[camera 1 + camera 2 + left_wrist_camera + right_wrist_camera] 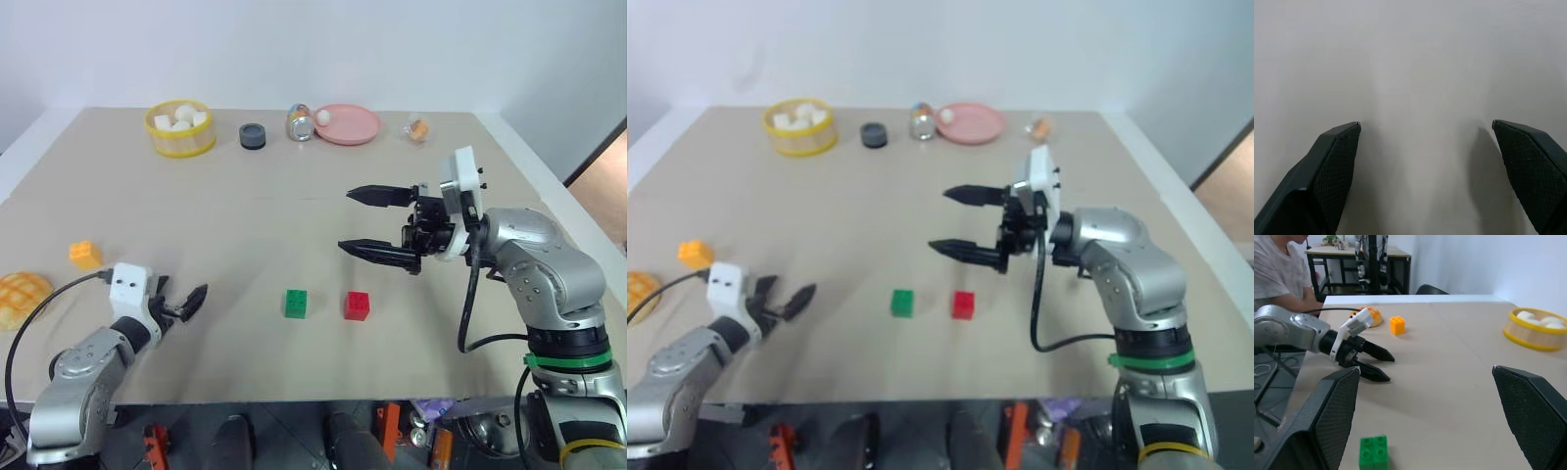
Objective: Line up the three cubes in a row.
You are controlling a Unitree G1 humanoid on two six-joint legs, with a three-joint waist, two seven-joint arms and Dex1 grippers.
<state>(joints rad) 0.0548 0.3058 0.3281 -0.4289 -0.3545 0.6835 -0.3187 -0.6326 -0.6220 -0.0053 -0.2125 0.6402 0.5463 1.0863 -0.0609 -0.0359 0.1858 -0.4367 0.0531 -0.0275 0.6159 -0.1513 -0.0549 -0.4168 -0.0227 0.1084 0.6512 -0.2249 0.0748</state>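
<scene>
Holding my right gripper (364,221) spread and empty above the table (245,215), I am seeing the red cube (357,305) and green cube (296,303) just below it, side by side. My left gripper (194,300) is gaping empty too, the orange-yellow cube (85,255) lying off to its left.

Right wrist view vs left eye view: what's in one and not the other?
Right wrist view alone: a person seated beyond the table's far end, with furniture behind. Left eye view alone: the red cube, pink plate, can, dark puck and the open right gripper from outside. Both: green cube, orange cube, bun, yellow basket, open left gripper.
</scene>
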